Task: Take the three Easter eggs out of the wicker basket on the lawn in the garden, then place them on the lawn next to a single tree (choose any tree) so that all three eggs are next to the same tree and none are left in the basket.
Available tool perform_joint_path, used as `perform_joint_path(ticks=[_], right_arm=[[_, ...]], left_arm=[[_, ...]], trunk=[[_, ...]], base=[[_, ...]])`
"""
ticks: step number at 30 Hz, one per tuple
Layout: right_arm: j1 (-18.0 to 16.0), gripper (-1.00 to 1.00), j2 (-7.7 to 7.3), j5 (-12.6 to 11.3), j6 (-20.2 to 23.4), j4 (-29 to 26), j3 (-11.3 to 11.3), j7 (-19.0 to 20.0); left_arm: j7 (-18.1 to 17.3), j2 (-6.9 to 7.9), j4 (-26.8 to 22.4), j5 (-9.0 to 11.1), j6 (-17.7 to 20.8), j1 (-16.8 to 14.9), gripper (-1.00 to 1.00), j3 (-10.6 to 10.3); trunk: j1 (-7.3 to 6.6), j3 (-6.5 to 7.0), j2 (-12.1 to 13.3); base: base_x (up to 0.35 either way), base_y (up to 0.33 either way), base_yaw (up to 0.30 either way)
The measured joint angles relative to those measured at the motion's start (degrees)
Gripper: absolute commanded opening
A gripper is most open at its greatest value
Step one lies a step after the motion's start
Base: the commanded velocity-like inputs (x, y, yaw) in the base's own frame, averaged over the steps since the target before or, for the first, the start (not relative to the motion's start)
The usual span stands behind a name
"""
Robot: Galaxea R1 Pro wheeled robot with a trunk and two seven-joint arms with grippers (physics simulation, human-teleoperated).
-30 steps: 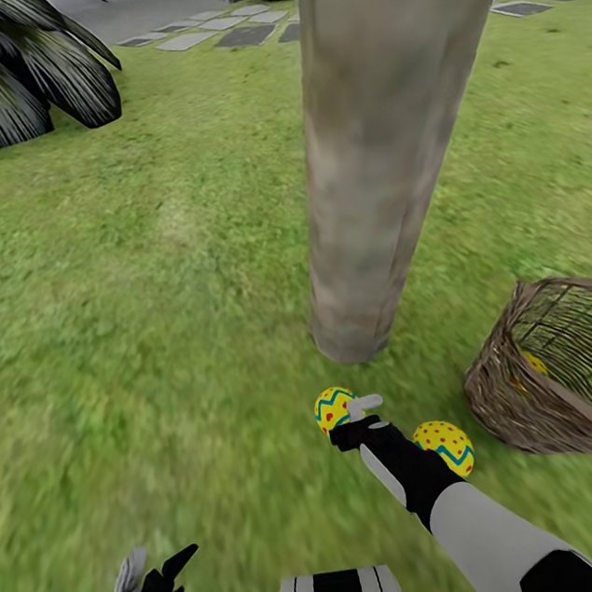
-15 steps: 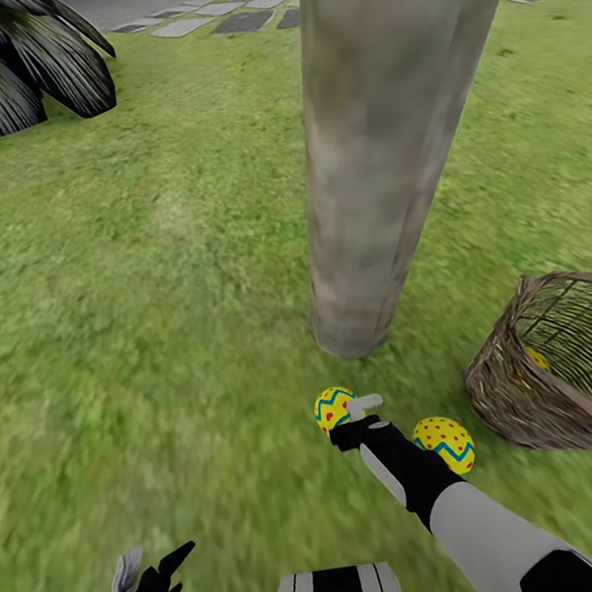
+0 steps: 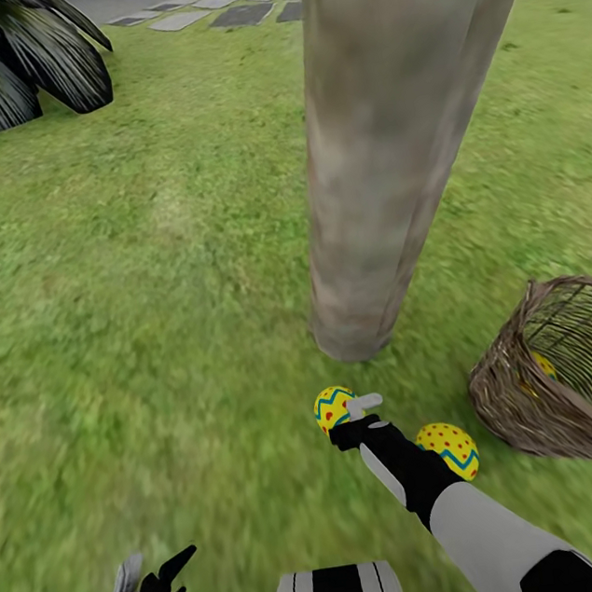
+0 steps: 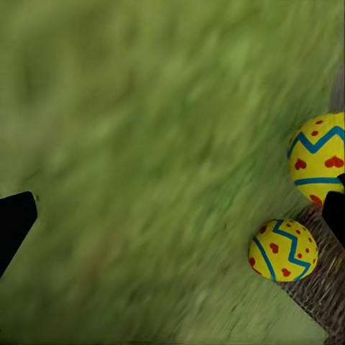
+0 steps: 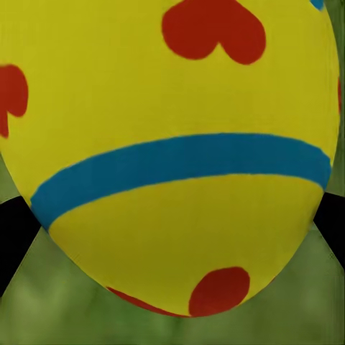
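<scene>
- Right now the right gripper (image 3: pixel 342 412) is sitting low in the centre of the head view, its fingers closed around one Easter egg (image 3: pixel 332 408), just below the base of the tree (image 3: pixel 382 171).
- Up close in the right wrist view, that same egg (image 5: pixel 172 151) is taking up nearly the whole frame, with a dark fingertip (image 5: pixel 14 237) showing at each side edge against it; the blue band and red spots are showing clearly.
- A second egg (image 3: pixel 448 448) is lying on the lawn (image 3: pixel 147 307) just right of the right forearm, between the arm and the wicker basket (image 3: pixel 528 405).
- Over at the lower right of the head view the basket is lying tipped on its side, mouth facing right, and a third egg (image 3: pixel 542 365) is showing as a yellow patch through the weave, inside it.
- Down in the lower left corner the left gripper (image 3: pixel 147 574) is hanging over bare grass, its fingers spread apart with nothing between them.
- Seen from the left wrist, two eggs (image 4: pixel 283 249) (image 4: pixel 318 157) are appearing at the right edge, beside a strip of grey-brown trunk.
- Broad dark leaves of a low plant (image 3: pixel 10 72) are filling the upper left corner, and grey paving stones (image 3: pixel 242 13) are running along the top edge.
</scene>
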Motion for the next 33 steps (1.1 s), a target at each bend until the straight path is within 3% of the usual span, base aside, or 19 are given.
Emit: perform_joint_path(ticks=[5,8,12,17,22,25,28,33], right_arm=[[0.0,-1.0,0.0,0.0,0.0,0.0,0.0,0.0],[0.0,-1.0,0.0,0.0,0.0,0.0,0.0,0.0],[0.0,-1.0,0.0,0.0,0.0,-0.1,0.0,0.0],[0.0,-1.0,0.0,0.0,0.0,-0.1,0.0,0.0],[0.0,-1.0,0.03,-0.1,0.0,-0.6,0.1,0.1],[0.0,-1.0,0.04,-0.1,0.0,-0.6,0.1,0.1],[0.0,-1.0,0.04,-0.1,0.0,-0.6,0.1,0.1],[0.0,-1.0,0.03,0.2,0.0,-2.9,0.1,0.0]], left_arm=[[-0.6,0.27,1.7,0.7,0.6,0.0,1.0,2.7],[-0.9,0.28,1.6,0.8,1.0,0.0,1.0,3.1],[-0.9,0.28,1.6,0.8,2.4,-0.1,1.0,3.2],[-1.0,0.29,1.6,0.8,2.5,-0.1,1.0,3.1],[-1.0,0.29,1.6,0.8,2.7,-0.1,1.0,3.0],[-1.1,0.29,1.6,0.8,2.6,-0.1,1.0,3.0],[-2.7,0.28,1.2,0.8,2.5,-0.1,1.0,2.8],[-4.5,0.28,1.1,0.4,2.3,-0.1,1.0,3.0]], trunk=[[0.01,0.0,0.0],[0.09,-0.66,0.0],[0.19,-1.54,-0.1],[0.19,-1.55,-0.1],[0.3,-2.65,-0.2],[0.3,-2.66,-0.2],[0.3,-2.66,-0.2],[0.43,-3.76,-0.2]], base=[[0.016,0.0,0.0],[0.002,0.0,0.0],[0.0,0.0,0.0],[0.0,0.0,0.0],[0.0,0.0,0.0],[0.0,0.0,0.0],[0.0,0.0,0.0],[0.0,0.0,0.0]])
